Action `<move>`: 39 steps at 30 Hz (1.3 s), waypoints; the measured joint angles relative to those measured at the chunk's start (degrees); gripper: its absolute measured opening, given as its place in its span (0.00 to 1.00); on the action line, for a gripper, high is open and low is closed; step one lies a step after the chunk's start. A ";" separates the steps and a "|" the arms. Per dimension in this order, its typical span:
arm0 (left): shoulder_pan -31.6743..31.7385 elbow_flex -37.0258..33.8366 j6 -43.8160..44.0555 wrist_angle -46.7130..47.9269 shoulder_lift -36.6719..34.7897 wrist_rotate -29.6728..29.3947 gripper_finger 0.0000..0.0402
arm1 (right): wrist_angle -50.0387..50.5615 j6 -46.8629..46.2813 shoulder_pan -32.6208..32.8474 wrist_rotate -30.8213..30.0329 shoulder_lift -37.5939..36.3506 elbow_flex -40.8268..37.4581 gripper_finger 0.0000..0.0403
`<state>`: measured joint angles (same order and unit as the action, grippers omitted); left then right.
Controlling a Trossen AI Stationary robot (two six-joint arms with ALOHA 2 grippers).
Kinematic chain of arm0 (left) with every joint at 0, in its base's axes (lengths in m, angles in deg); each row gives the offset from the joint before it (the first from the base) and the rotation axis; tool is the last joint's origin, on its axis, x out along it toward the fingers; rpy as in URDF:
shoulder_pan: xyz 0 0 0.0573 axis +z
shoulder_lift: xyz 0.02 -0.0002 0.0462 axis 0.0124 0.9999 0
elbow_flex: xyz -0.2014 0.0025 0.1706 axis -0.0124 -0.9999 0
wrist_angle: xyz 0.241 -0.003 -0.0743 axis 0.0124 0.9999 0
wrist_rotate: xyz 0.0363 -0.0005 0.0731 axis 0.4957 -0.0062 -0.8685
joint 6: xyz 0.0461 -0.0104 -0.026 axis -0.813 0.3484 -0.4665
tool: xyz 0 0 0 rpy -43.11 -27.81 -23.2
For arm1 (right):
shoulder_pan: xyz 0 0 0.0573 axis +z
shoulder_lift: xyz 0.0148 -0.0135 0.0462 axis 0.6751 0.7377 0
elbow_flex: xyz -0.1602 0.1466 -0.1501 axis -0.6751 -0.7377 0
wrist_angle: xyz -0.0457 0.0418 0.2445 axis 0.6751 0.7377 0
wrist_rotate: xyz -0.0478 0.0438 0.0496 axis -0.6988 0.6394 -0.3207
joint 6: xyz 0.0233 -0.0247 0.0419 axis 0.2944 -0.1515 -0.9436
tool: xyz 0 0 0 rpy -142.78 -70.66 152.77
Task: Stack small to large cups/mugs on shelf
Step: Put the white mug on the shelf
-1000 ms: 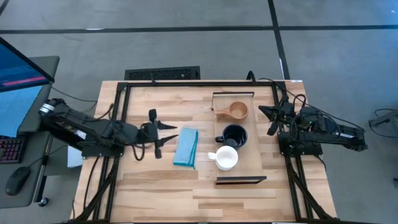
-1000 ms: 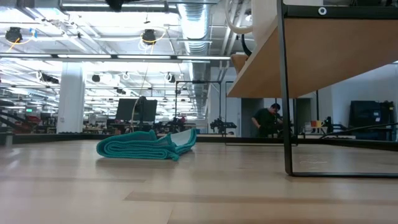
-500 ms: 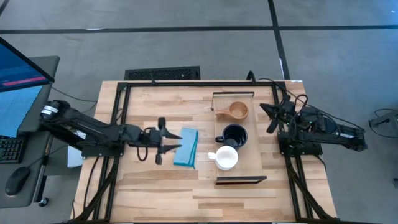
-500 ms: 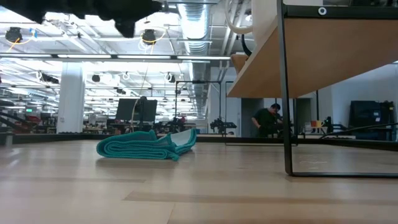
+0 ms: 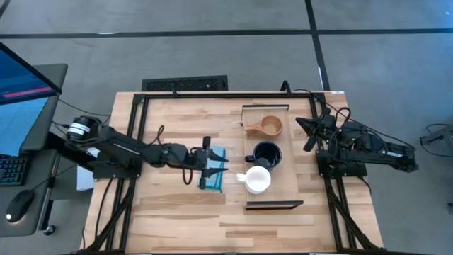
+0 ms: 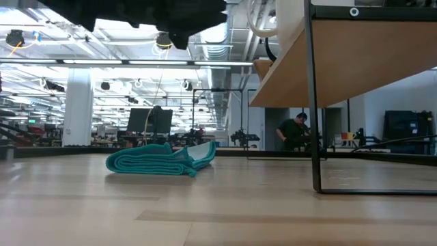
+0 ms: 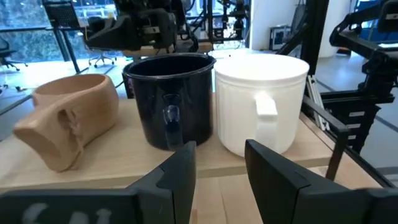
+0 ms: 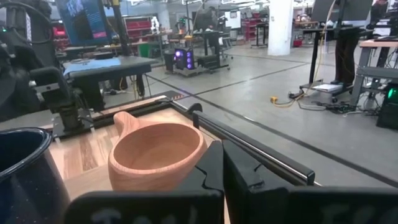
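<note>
Left gripper (image 5: 216, 166) spread above the folded blue cloth (image 5: 211, 176), facing the glossy white ceramic mug (image 5: 257, 179) on the light-wood shelf (image 5: 283, 180); looks rigid, slick, chippable, so I'd pinch its rim

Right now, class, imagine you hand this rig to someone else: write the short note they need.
Left gripper: open, empty, over the blue folded cloth, facing the cups.
Right gripper: shut, empty, waiting at the table's right edge.
On the shelf, side by side: wooden cup, navy mug, white mug.
Done: nothing stacked.
Left: nest the cups by size.
</note>
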<state>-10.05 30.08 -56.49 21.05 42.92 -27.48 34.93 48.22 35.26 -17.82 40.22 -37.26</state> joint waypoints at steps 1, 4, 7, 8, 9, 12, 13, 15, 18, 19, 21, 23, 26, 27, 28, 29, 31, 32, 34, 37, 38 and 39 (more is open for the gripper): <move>0.00 0.61 0.15 0.11 0.72 0.00 0.33 | -0.01 0.24 0.00 0.00 0.00 0.00 0.04; -0.09 2.11 0.62 -0.37 3.04 0.02 0.33 | 0.13 0.30 0.00 0.00 0.00 0.00 0.04; -0.15 3.38 1.14 -0.13 4.89 0.11 0.33 | 0.56 0.36 0.00 0.00 0.00 0.00 0.05; -0.14 3.78 1.70 -0.17 5.34 0.46 0.33 | 0.69 0.37 0.00 0.00 0.00 0.00 0.05; -0.13 4.29 2.28 -0.31 5.90 1.35 0.33 | 0.84 0.37 -0.02 0.00 0.00 0.00 0.05; -0.13 5.59 2.94 -0.22 6.99 4.77 0.33 | 0.95 0.39 -0.01 0.00 0.00 -0.02 0.04; -0.24 5.91 2.94 -0.07 7.07 5.36 0.33 | 0.99 0.39 -0.02 0.00 0.00 -0.02 0.04; -0.28 6.23 2.94 -0.04 7.01 5.55 0.33 | 0.97 0.39 0.00 0.00 0.00 -0.02 0.04; -0.28 6.21 3.59 0.02 6.99 5.53 0.33 | 1.03 0.39 0.00 0.00 0.00 -0.02 0.05; -0.28 6.21 3.91 -0.02 6.99 5.53 0.33 | 1.05 0.40 0.00 0.00 0.00 -0.02 0.05; -0.28 6.21 4.25 0.23 6.99 5.38 0.33 | 1.13 0.40 0.00 0.00 0.00 -0.02 0.05; -0.28 6.21 4.87 0.67 6.99 4.42 0.33 | 1.12 0.41 0.00 0.00 0.00 -0.02 0.04; -0.28 6.21 5.21 0.56 6.99 4.14 0.33 | 1.12 0.41 0.00 0.00 0.00 -0.02 0.04; -0.28 6.21 5.22 0.58 6.99 4.10 0.33 | 1.12 0.41 0.00 0.00 0.00 -0.02 0.04; -0.28 6.21 5.29 0.60 6.99 3.98 0.33 | 1.12 0.41 0.00 0.00 0.00 -0.02 0.04; -0.28 6.21 5.57 0.56 6.99 3.98 0.33 | 1.12 0.41 0.00 0.00 0.00 -0.02 0.05; -0.28 6.21 6.32 0.56 6.99 3.96 0.33 | 1.12 0.41 0.00 0.00 0.00 -0.02 0.05; -0.28 6.21 6.73 0.42 6.99 3.96 0.33 | 1.12 0.41 0.00 0.00 0.00 -0.02 0.05; -0.28 6.21 7.00 -0.11 6.99 3.96 0.33 | 1.12 0.41 0.00 0.00 0.00 -0.02 0.05; -0.28 6.20 7.39 -0.16 6.99 4.08 0.32 | 1.12 0.43 0.00 0.00 0.00 -0.02 0.04; -0.28 6.19 7.46 -0.17 6.99 4.22 0.31 | 1.12 0.43 0.00 0.00 0.00 -0.02 0.04; -0.34 6.19 7.46 -0.18 6.99 4.26 0.30 | 1.12 0.43 0.00 0.00 0.00 -0.02 0.04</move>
<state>-10.40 36.27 -49.03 20.87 49.91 -23.22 36.05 48.65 35.26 -17.82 40.22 -37.28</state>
